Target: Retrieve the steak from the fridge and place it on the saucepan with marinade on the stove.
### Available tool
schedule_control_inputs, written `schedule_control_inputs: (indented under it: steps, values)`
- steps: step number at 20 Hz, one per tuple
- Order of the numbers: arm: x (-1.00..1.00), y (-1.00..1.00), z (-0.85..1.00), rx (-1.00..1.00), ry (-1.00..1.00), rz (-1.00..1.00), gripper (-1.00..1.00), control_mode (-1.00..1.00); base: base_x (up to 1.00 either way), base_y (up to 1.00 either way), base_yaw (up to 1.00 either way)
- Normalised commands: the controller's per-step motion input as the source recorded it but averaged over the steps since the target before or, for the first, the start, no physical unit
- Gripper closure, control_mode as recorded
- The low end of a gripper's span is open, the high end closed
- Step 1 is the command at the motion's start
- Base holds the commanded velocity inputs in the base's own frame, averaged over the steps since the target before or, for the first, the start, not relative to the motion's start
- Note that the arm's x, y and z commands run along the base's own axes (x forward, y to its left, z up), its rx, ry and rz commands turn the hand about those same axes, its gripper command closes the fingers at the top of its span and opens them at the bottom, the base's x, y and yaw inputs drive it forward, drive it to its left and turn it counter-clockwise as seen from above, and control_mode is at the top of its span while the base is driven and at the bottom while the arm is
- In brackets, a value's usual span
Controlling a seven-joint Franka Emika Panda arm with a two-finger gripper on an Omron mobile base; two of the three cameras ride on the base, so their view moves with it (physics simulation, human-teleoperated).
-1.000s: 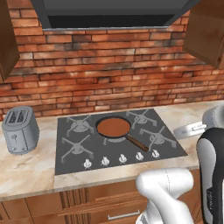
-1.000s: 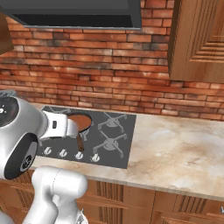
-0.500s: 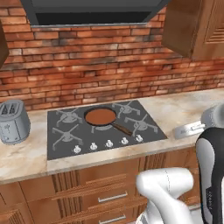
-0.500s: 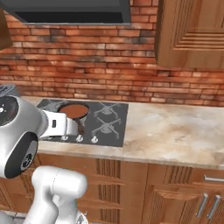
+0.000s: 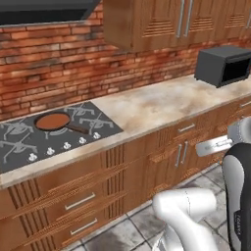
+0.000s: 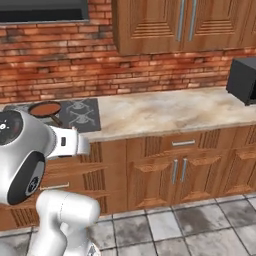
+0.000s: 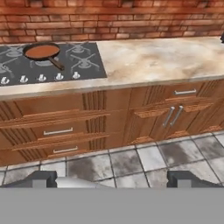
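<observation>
The black saucepan (image 5: 53, 121) sits on the middle burner of the dark stove (image 5: 29, 142), its brown handle pointing toward the knobs. Reddish-brown marinade (image 7: 41, 51) fills it as a flat disc. From the right base view the saucepan (image 6: 45, 108) and stove (image 6: 82, 120) lie at the far left, just above my arm. My gripper (image 7: 113, 179) is open and holds nothing. It hangs well back from the counter, above the floor, and faces the lower cabinets. The steak and the fridge are out of view.
A marble counter (image 5: 152, 105) runs right from the stove to a dark microwave (image 5: 223, 64). Wooden drawers and doors (image 7: 170, 116) stand below it and wall cabinets (image 5: 171, 22) hang above. Grey floor tiles (image 7: 127, 162) lie between me and the cabinets.
The whole picture has shifted: the base has backed away and turned right. The stove now lies at the left, the toaster has left the view and the microwave has come in. The gripper stays open.
</observation>
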Motion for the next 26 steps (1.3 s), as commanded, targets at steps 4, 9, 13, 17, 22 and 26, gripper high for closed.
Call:
schedule_control_inputs:
  steps: [4, 9, 13, 17, 22, 26]
  values:
    - [0.0, 0.0, 0.0, 0.0, 0.0, 0.0, -1.0, 1.0, -0.65, -0.06, -0.2]
    - [0.0, 0.0, 0.0, 0.0, 0.0, 0.0, -1.0, 1.0, -0.78, 0.0, 0.56]
    - [0.0, 0.0, 0.0, 0.0, 0.0, 0.0, -1.0, 1.0, -0.52, 0.0, 0.89]
    - [0.0, 0.0, 0.0, 0.0, 0.0, 0.0, -1.0, 1.0, -0.33, 0.14, 0.87]
    - [0.0, 0.0, 0.0, 0.0, 0.0, 0.0, -1.0, 1.0, 0.22, 0.77, 0.65]
    - [0.0, 0.0, 0.0, 0.0, 0.0, 0.0, -1.0, 1.0, 0.71, 1.0, 0.44]
